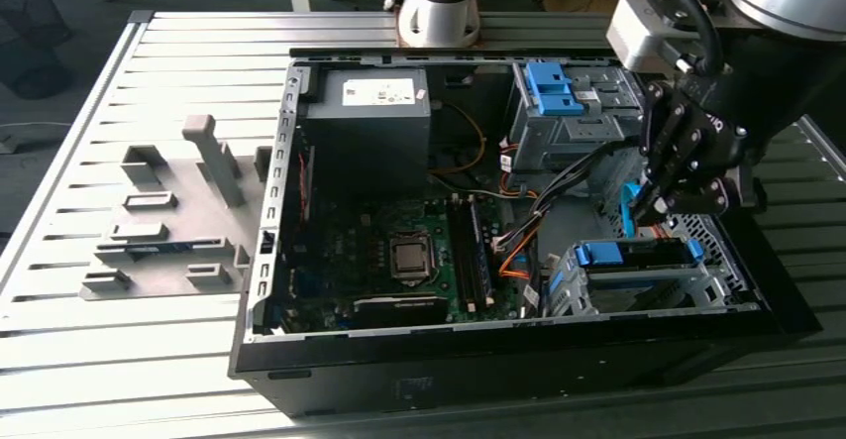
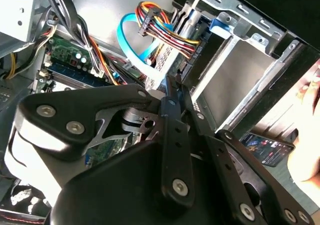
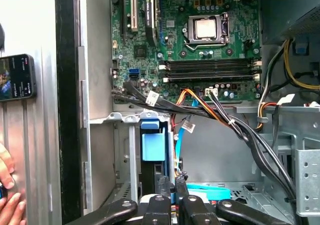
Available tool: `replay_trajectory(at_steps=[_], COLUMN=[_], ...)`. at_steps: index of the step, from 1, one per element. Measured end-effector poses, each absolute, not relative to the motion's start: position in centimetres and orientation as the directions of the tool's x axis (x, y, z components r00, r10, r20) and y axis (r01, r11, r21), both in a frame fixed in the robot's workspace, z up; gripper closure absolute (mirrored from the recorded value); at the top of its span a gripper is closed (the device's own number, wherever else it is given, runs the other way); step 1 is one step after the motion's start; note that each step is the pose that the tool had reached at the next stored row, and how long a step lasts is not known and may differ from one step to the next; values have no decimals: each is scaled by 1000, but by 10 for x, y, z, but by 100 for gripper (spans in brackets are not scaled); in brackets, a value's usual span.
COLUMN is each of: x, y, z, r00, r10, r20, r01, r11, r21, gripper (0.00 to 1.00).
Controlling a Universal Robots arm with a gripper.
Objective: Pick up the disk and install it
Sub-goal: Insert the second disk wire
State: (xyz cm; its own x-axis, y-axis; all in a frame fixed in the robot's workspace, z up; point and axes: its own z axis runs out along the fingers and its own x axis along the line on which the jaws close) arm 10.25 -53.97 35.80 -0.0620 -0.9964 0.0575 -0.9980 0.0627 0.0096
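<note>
Slatted metal bench point(image 1: 158, 62) carries an open PC case point(image 1: 516, 360) lying on its side, motherboard point(image 1: 383, 261) exposed, grey power supply box point(image 1: 368, 102) toward the far wall. Grey fixture block point(image 1: 172, 231) sits on the bench well apart on the exterior view's left.

End effector point(image 1: 675, 199) is down inside the case at the exterior view's right, just above the drive cage point(image 1: 655, 280), between that cage and the upper bay with the blue bracket point(image 1: 549, 87). Fingers point(image 3: 170, 195) look drawn narrow, close together, in both wrist views, with nothing between them: a bit of blue cable shows by the fingertips in the exterior view and in the first wrist view. No disk is held; there is no drive body between the fingers.

Cage directly below already has a blue-handled carrier point(image 1: 635, 253) seated. Bundled cables point(image 3: 220, 117) and a blue SATA cable point(image 2: 127, 45) run close by the tool.

A person's hand point(image 3: 10, 195) and a phone point(image 3: 17, 77) rest outside the case wall.
</note>
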Motion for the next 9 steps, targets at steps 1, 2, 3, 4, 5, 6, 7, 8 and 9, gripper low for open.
replay_trajectory(at_steps=[1, 2, 3, 4, 5, 6, 7, 8, 9], x=[103, 103, 103, 103, 103, 103, 103, 104, 104], y=[-541, -543, -544, -546, -547, -547, -547, -547, -548], z=[357, 356, 355, 355, 354, 353, 351, 350, 350], r00=[-62, -62, -62, -63, -63, -64, -66, -67, -69], r10=[-997, -997, -997, -997, -997, -997, -997, -997, -997], r20=[53, 50, 48, 46, 44, 41, 38, 36, 35], r01=[-998, -998, -998, -998, -998, -998, -998, -998, -998], r11=[63, 63, 63, 63, 64, 65, 66, 68, 69], r21=[10, 10, 10, 10, 10, 11, 11, 11, 12], gripper=[84, 84, 84, 84, 84, 84, 84, 84, 84])
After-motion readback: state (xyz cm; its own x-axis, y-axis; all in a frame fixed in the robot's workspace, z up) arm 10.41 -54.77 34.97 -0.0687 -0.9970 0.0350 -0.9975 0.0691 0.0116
